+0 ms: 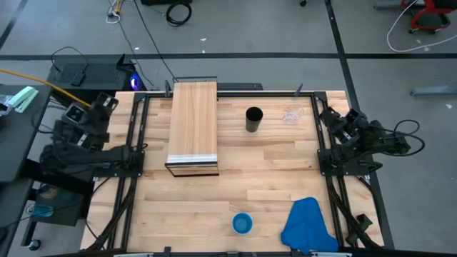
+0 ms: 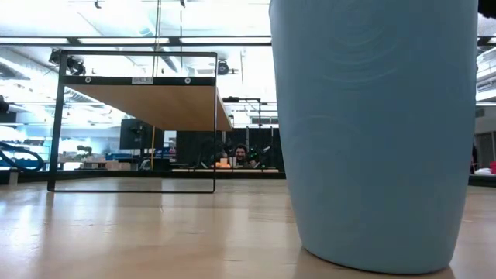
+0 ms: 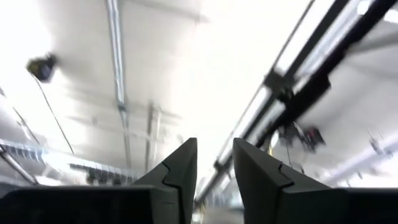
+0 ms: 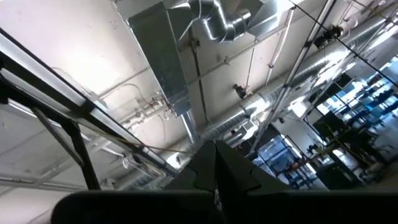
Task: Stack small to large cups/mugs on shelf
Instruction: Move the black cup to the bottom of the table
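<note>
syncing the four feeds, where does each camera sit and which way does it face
High view: overhead, looking straight down on the table; both folded arms show, left tool, right tool.
Low view: at tabletop height, looking level across; the blue cup fills the right, no arm shows.
Left wrist view: points up at the ceiling; the left tool shows slightly parted.
Right wrist view: also points up at ceiling ducts; the right tool shows closed.
Shared: high and low views both show the shelf and blue cup.
</note>
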Controlling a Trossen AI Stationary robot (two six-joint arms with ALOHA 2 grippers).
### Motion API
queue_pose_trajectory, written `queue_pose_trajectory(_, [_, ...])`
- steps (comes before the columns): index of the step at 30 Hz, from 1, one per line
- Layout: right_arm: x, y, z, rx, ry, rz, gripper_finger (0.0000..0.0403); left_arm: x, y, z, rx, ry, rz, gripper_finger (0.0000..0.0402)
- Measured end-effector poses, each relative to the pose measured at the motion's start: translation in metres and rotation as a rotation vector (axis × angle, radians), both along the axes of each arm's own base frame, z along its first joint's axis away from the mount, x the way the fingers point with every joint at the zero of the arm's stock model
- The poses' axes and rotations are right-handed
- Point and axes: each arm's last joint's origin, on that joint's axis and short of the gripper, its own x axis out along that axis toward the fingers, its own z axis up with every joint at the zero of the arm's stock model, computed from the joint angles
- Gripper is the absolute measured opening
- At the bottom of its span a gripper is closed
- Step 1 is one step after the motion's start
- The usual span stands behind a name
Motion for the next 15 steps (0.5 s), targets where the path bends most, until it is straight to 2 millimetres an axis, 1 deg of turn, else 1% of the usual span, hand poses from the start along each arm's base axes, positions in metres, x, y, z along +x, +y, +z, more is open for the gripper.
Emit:
queue_pose_trajectory(4, [0.001,0.0,0.001,0.02,0.032,0.021,0.0016,0.023,0.001,0.035,0.018,0.229,-0.035,0.0111])
queue_pose_trajectory(7, [0.001,0.0,0.001,0.037,0.033,0.037,0.0016,0.047,0.003,0.057,-0.004,0.408,-0.084,0.011])
queue_pose_trajectory(9, [0.002,0.0,0.001,0.048,0.036,0.048,0.0016,0.067,0.005,0.068,-0.021,0.51,-0.142,0.011])
queue_pose_trajectory(13, [0.003,0.0,-0.001,0.058,0.053,0.058,0.0016,0.109,0.003,0.086,-0.025,0.667,-0.352,0.0111])
queue_pose_trajectory(15, [0.003,0.0,-0.001,0.07,0.049,0.068,0.0016,0.129,-0.002,0.09,-0.033,0.76,-0.462,0.0111])
